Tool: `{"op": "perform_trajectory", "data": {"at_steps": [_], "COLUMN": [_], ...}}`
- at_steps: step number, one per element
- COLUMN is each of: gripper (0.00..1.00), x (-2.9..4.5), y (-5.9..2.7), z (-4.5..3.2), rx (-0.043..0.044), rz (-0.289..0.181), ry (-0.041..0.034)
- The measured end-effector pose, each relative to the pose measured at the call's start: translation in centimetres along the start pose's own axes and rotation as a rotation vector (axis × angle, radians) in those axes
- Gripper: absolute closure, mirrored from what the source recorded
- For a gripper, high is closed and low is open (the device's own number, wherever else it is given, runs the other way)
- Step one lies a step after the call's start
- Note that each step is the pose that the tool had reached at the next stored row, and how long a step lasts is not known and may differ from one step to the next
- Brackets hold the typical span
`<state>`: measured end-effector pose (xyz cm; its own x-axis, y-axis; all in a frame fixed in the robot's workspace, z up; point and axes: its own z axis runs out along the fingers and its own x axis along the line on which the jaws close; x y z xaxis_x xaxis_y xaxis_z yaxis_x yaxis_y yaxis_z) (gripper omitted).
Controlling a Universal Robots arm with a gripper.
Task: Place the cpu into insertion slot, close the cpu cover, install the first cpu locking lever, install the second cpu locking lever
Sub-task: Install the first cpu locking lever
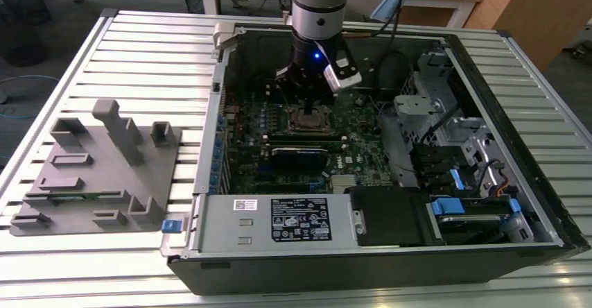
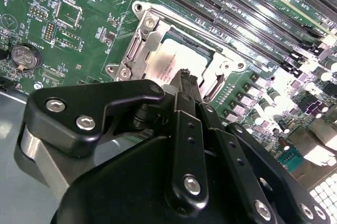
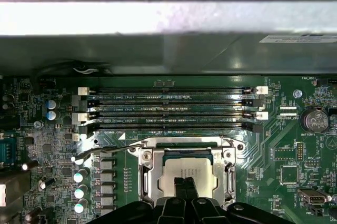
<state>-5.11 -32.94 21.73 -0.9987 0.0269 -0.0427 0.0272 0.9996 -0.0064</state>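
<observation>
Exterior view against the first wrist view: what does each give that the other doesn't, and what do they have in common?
Exterior view: the open computer case on the slatted table, the grey fixture block at the exterior view's left, and the arm reaching down into the case. First wrist view: the memory slots in detail, a coin battery, and the cpu cover lying flat around the cpu. Shared: the insertion slot with the gripper right over it, fingers together.
</observation>
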Motion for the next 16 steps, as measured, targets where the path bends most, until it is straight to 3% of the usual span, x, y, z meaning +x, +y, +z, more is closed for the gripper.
{"op": "perform_trajectory", "data": {"at_steps": [16], "gripper": [0.89], "x": [-0.02], "y": [0.00], "z": [-0.44], "rx": [0.0000], "rz": [0.000], "ry": [0.0000]}}
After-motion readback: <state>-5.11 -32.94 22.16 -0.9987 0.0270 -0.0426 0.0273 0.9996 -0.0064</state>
